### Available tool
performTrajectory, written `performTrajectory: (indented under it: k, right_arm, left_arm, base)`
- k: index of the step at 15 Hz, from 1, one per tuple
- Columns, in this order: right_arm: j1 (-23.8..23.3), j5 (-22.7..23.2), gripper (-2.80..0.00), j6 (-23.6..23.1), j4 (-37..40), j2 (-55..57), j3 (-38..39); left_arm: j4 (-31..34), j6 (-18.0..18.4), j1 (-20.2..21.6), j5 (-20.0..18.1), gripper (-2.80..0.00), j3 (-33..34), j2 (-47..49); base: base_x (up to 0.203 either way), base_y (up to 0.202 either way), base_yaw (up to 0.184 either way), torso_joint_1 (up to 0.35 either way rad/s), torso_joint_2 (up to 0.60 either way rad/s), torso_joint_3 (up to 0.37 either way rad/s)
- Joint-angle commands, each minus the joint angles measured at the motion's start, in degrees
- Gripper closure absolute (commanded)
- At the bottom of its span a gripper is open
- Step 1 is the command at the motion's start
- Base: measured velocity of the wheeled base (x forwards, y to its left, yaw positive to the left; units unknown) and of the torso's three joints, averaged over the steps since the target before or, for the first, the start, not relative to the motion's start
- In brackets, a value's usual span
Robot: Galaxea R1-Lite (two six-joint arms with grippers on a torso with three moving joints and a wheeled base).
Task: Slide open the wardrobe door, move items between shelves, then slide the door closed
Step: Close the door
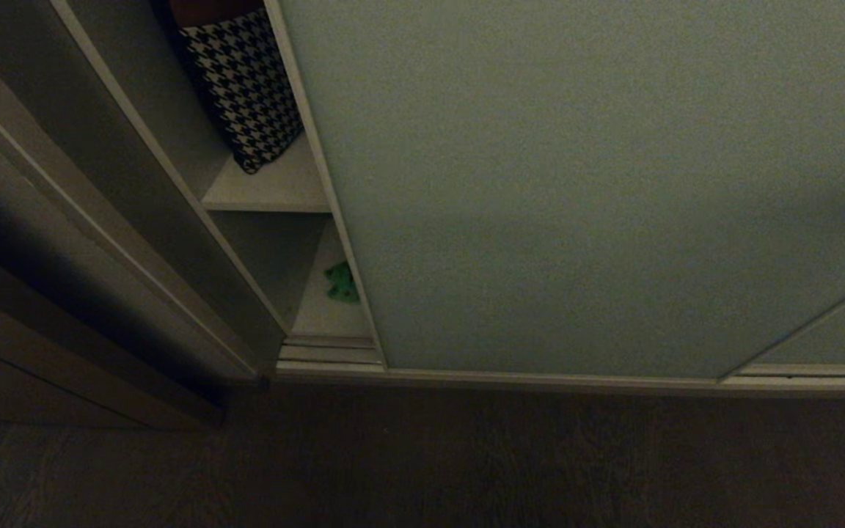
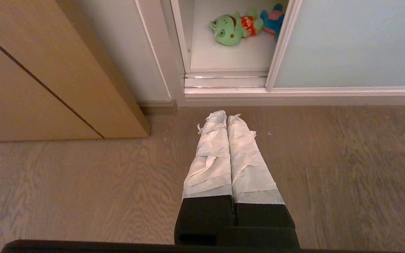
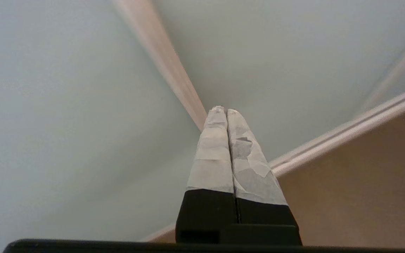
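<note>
Right pincer [image 3: 222, 111] is clenched, its two tape-wrapped fingers [image 3: 214, 154] pressed together with nothing between them, and its tips point at a slim pale frame strip [image 3: 160, 52] that runs across the grey-green panels filling the right wrist view; whether the tips touch the strip cannot be told. Left pincer [image 2: 226, 117] is likewise clenched and empty, hanging over the wooden floor [image 2: 346, 168] a little in front of the ribbed floor track [image 2: 225, 81]. Beyond that track, the sliding wardrobe door [image 1: 576, 183] stands partly open, leaving a narrow gap at the wardrobe's left edge. On the lowest shelf [image 2: 223, 56], inside the gap, lies the green plush toy [image 2: 232, 28] with its red patch, and the teal-blue plush toy [image 2: 272, 20] lies just beside it, half hidden behind the door's frame edge. On the upper shelf [image 1: 276, 192] in the head view stands a houndstooth bag [image 1: 243, 88], close against the door's edge. A wooden cabinet [image 2: 30, 70] stands to the left of the wardrobe.
</note>
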Motion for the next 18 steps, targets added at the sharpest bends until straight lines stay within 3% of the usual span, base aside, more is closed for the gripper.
performTrajectory:
  k: [1, 13, 18]
  right_arm:
    - [0.05, 2.09, 0.0, 2.02, -0.23, 4.22, -1.33]
    - [10.36, 1.72, 0.0, 2.29, -1.45, 11.38, -1.27]
    - [12.37, -2.36, 0.0, 2.41, -5.67, 13.66, -1.36]
  left_arm:
    - [-0.04, 0.04, -0.02, 0.0, 0.0, 0.01, -0.02]
    - [-0.04, 0.04, 0.07, 0.0, 0.0, 0.01, -0.02]
    - [-0.04, 0.04, -0.02, 0.0, 0.0, 0.01, -0.02]
  base:
    - [0.0, 0.0, 0.0, 0.0, 0.0, 0.0]
    - [0.0, 0.0, 0.0, 0.0, 0.0, 0.0]
    - [0.0, 0.0, 0.0, 0.0, 0.0, 0.0]
